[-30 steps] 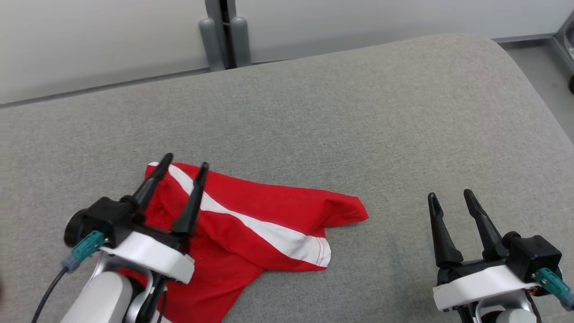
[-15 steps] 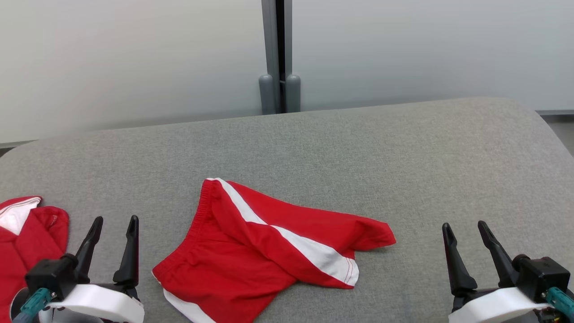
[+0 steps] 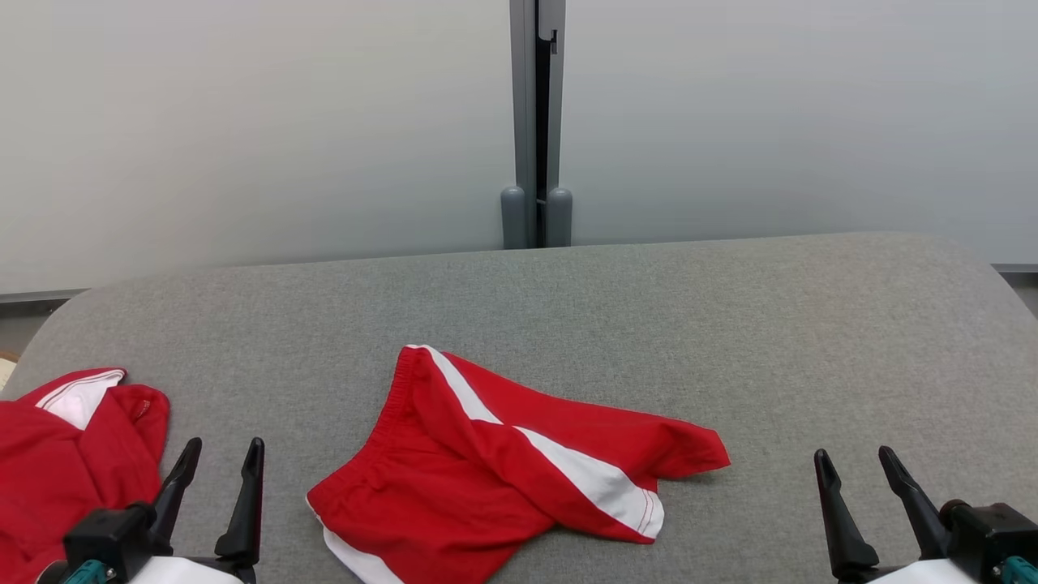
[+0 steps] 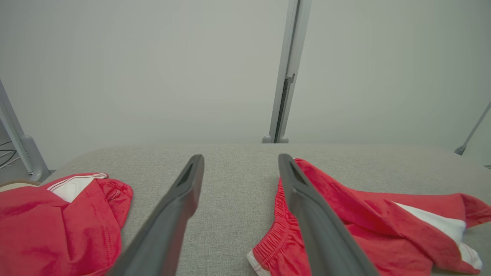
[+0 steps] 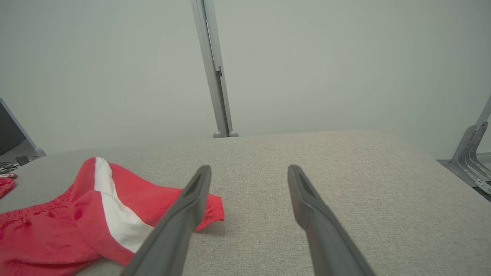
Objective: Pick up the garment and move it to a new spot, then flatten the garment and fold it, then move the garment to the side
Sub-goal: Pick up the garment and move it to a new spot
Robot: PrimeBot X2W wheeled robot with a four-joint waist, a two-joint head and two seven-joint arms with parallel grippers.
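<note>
The garment (image 3: 503, 478), red shorts with a white side stripe, lies crumpled and partly doubled over on the grey padded surface, near its front middle. My left gripper (image 3: 225, 446) stands open at the lower left, a short way left of the waistband and touching nothing. The left wrist view has its fingers (image 4: 241, 157) spread, with the shorts (image 4: 345, 214) to their right. My right gripper (image 3: 853, 454) is open at the lower right, well clear of the leg end. In the right wrist view its fingers (image 5: 249, 168) are spread and the shorts (image 5: 145, 199) lie to their left.
A second red garment with white trim (image 3: 73, 454) lies bunched at the surface's left edge, close to my left gripper; it is also in the left wrist view (image 4: 57, 222). The grey surface (image 3: 730, 324) has rounded far corners. A grey post (image 3: 535, 162) and pale wall panels stand behind.
The head camera has swung and tilted up, shifting the whole picture. My left gripper, which stood open over the shorts, has drawn back to their left. The shorts lie as before.
</note>
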